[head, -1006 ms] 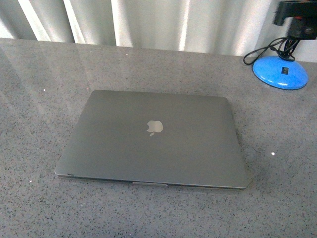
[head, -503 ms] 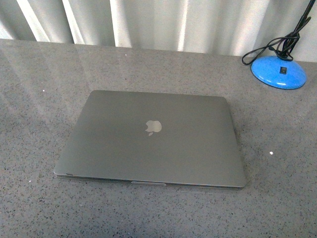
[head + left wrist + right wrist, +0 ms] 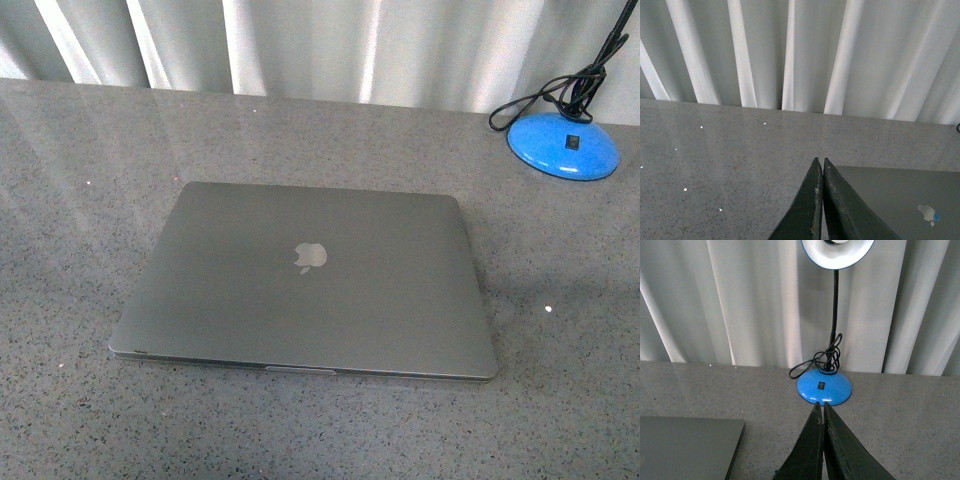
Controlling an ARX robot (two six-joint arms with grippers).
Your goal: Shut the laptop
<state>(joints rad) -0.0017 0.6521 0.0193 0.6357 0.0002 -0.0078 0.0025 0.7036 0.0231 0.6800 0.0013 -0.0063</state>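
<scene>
The left gripper (image 3: 820, 165) had its jaws pressed together with nothing between them, the dark tips meeting in a narrow point above the counter (image 3: 715, 165). In the left wrist view the tips hung just beside a rear corner of the laptop (image 3: 895, 195), whose grey lid carried the pale apple logo (image 3: 927, 212). The tips did not touch the lid.

The right gripper (image 3: 820, 407) was likewise clenched on nothing, its tips meeting above the speckled grey surface. Just past them in that view stood the desk lamp (image 3: 824, 386) with its round blue base, a black cord (image 3: 815, 362) looped around the foot of its thin black neck, and the white-lined shade at the top edge of the frame. One corner of the laptop showed at the edge of the same view, apart from the tips.

In the front view neither arm appeared. The laptop lay flat in the middle of the counter, lid fully down, logo upward, the slim front edge with its opening notch toward the camera. The lamp's blue base sat at the far right corner of the counter, well apart from the laptop. Pale pleated curtains (image 3: 320, 45) hung behind the counter's far edge.
</scene>
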